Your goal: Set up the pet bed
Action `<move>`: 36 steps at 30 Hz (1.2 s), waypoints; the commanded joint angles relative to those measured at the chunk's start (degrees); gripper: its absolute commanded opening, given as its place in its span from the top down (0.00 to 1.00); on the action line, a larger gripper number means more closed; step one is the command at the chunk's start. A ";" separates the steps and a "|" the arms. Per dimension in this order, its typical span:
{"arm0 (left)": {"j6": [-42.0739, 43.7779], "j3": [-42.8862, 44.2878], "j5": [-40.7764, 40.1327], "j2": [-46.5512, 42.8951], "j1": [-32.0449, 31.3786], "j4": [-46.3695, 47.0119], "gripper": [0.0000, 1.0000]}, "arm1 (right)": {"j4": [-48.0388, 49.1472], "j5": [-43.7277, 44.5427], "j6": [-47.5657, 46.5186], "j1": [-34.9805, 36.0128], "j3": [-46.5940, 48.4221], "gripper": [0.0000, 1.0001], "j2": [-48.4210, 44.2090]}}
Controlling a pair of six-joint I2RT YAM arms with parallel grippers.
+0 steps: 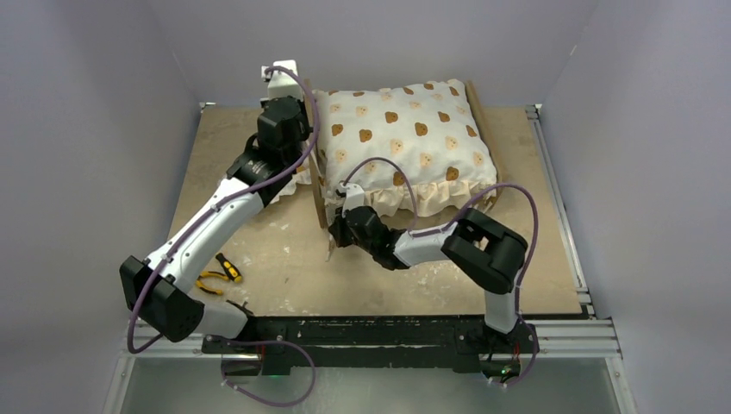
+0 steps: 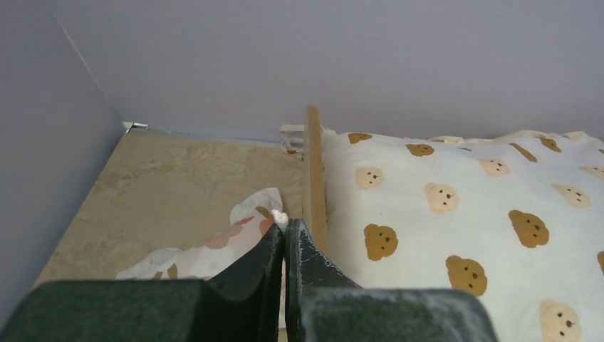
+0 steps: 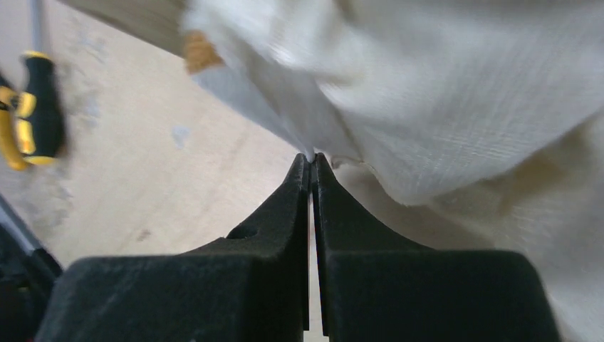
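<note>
Well, the bear-print cushion [image 1: 405, 138] already fills the pet bed [image 1: 477, 102] at the table's [image 1: 284, 259] far middle, the right gripper [image 3: 312, 160] pinched shut on its near frill, while the left gripper [image 2: 285, 226] is raised, shut and empty, the floral pillow [image 2: 235, 239] lying outside the rail.

Surface [image 1: 284, 267]: tan board, scuffed with white patches, filling the middle of the top view.
Pet bed [image 2: 313, 178]: light-wood frame, standing on the board at upper centre.
Floral pillow [image 2: 228, 241]: ruffled, lying just beside the bed's left rail.
Pliers [image 1: 215, 278]: yellow-and-black handles, lower left, well apart from the bed.
</note>
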 commanded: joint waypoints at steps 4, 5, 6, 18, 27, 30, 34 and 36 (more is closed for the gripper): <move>-3.91 4.09 3.50 0.42 4.00 2.13 1.00 | -2.13 -3.66 1.64 -0.76 -0.30 1.00 5.59; -4.13 4.14 3.84 0.60 4.46 1.89 1.00 | -3.30 -3.73 1.44 -0.74 0.46 1.00 4.56; -4.28 4.22 4.03 0.61 4.82 1.79 1.00 | -4.71 -3.81 1.24 -0.76 1.33 1.00 2.97; -5.88 5.14 6.74 1.23 6.72 0.93 1.00 | -4.76 -3.81 2.32 -1.70 0.37 1.00 4.76; -6.37 5.46 6.85 1.18 7.33 0.15 1.00 | -5.78 -6.03 2.57 -1.68 1.75 1.00 6.10; -6.41 5.46 7.13 1.18 7.34 0.12 1.00 | -5.33 -5.27 2.09 -1.72 1.12 1.00 4.18; -6.80 5.09 8.69 0.85 7.34 -0.38 1.00 | -5.14 -5.59 1.99 -1.73 0.91 1.00 5.11; -6.92 4.26 10.88 0.26 7.36 -0.50 1.00 | -4.05 -6.88 2.01 -1.72 0.58 1.00 4.71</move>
